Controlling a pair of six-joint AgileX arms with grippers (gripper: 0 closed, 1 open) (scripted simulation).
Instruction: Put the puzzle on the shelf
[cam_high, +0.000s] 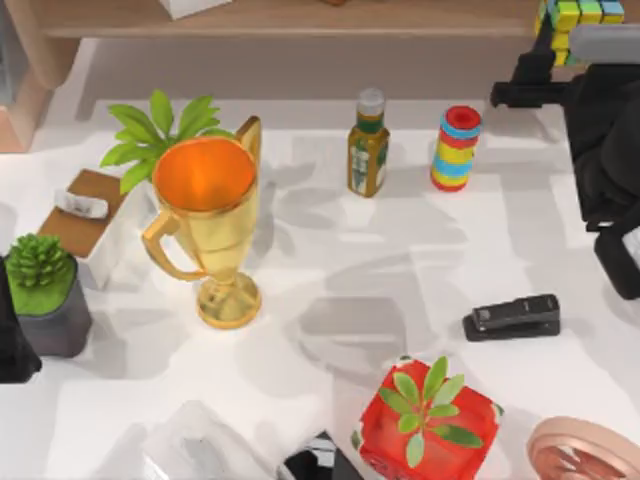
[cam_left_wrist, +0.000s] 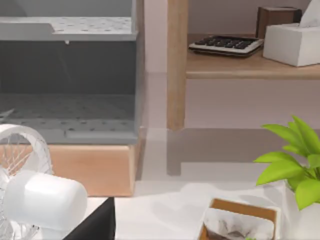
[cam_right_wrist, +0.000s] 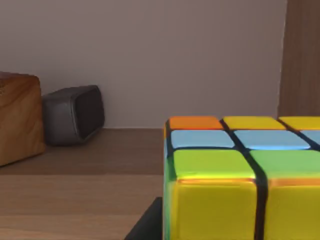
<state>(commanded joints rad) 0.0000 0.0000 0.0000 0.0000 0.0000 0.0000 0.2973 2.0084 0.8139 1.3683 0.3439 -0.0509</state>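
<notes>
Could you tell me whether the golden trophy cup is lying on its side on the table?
No, the golden trophy cup stands upright on its round base on the white table, its orange inside open upward.

A white table (cam_high: 330, 300) carries soft grey shadows. Behind it rises a plain pale wall (cam_right_wrist: 150, 55). A grey rack (cam_left_wrist: 70, 75) stands on a wooden base.

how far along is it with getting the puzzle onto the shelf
Nearly there. Done: the puzzle is off the table and up at the shelf board's right end. In hand: the right arm reaches there; the right wrist view shows the puzzle low over the board. Left: confirm it rests, release, withdraw. The left arm sits parked at the table's left edge.
</notes>
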